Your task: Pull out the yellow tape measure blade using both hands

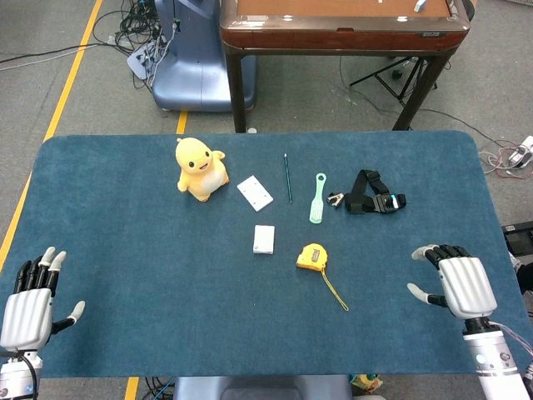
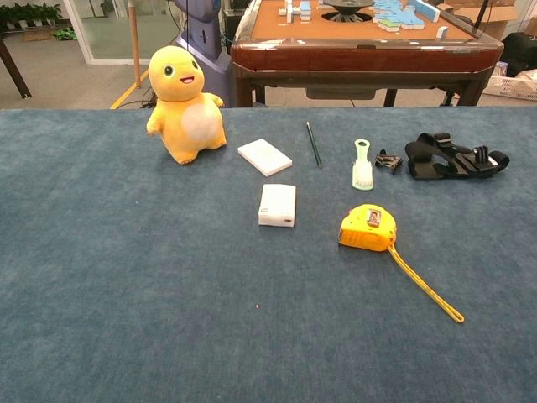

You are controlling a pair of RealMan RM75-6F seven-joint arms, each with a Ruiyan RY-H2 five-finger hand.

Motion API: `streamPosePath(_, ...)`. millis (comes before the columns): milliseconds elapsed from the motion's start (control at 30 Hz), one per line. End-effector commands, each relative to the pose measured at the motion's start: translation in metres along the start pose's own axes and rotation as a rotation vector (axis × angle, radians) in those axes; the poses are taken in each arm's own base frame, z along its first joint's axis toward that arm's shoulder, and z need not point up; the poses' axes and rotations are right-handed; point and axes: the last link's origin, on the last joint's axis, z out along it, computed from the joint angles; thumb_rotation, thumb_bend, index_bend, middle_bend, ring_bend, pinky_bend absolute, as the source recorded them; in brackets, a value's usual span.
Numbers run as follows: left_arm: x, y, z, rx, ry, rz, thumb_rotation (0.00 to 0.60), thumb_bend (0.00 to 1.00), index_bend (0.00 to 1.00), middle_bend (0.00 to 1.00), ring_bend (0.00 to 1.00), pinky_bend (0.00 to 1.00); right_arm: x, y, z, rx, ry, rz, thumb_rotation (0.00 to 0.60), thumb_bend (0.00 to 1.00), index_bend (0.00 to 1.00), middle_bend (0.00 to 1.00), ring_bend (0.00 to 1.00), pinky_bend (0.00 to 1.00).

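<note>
The left robot hand [image 1: 29, 302] rests near the table's [image 1: 125, 333] front left corner, fingers spread and extended, thumb out to the side, holding nothing and touching no object. The right robot hand [image 1: 454, 279] sits near the front right corner, fingers apart and slightly curled at the tips, thumb splayed, also holding nothing. Neither hand shows in the chest view.

The tape measure [image 1: 312, 257] lies on the table right of centre, well apart from both hands, closer to the right one. Its yellow case lies flat, and a thin yellow strap [image 1: 336, 292] trails from it toward the front right edge. In the chest view the tape measure [image 2: 367, 228] shows a small printed label on its top face.

Toward the far edge lie a yellow plush toy [image 1: 200, 169], a white card [image 1: 255, 192], a green pencil [image 1: 287, 177], a pale green brush [image 1: 318, 198] and a black strap [image 1: 373, 194]. A small white box [image 1: 264, 239] sits just left of the tape measure, not touching it.
</note>
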Motion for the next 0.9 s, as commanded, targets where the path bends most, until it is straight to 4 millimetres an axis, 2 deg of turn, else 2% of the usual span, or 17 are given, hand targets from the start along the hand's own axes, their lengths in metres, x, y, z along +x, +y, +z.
streamPosePath(33, -0.002, -0.001, 0.001, 0.001, -0.003, -0.003, 0.600, 0.23, 0.05, 0.00, 0.00, 0.00, 0.000, -0.002, -0.001, 0.000, -0.003, 0.002, 0.600, 0.23, 0.43, 0.44, 0.38, 0.35)
streamPosePath(267, -0.002, -0.001, 0.003, -0.004, 0.010, -0.023, 0.600, 0.23, 0.05, 0.00, 0.00, 0.00, -0.003, -0.017, 0.005, 0.026, -0.029, 0.014, 0.600, 0.22, 0.43, 0.43, 0.38, 0.35)
streamPosePath(333, -0.003, -0.001, 0.003, -0.003, 0.010, -0.026, 0.600, 0.23, 0.05, 0.00, 0.00, 0.00, -0.008, -0.025, 0.011, 0.040, -0.055, 0.010, 0.600, 0.21, 0.39, 0.41, 0.37, 0.35)
streamPosePath(600, -0.001, -0.003, 0.001, -0.001, 0.015, -0.037, 0.600, 0.23, 0.05, 0.00, 0.00, 0.00, -0.041, -0.073, 0.051, 0.145, -0.202, -0.022, 0.600, 0.15, 0.27, 0.34, 0.35, 0.35)
streamPosePath(767, 0.001, -0.005, -0.002, 0.005, 0.020, -0.044, 0.600, 0.23, 0.05, 0.00, 0.00, 0.00, -0.066, -0.101, 0.075, 0.190, -0.259, -0.044, 0.600, 0.14, 0.25, 0.32, 0.34, 0.35)
streamPosePath(900, 0.002, -0.006, -0.003, 0.006, 0.020, -0.052, 0.600, 0.23, 0.05, 0.00, 0.00, 0.00, -0.082, -0.117, 0.093, 0.199, -0.295, -0.066, 0.600, 0.14, 0.25, 0.32, 0.33, 0.35)
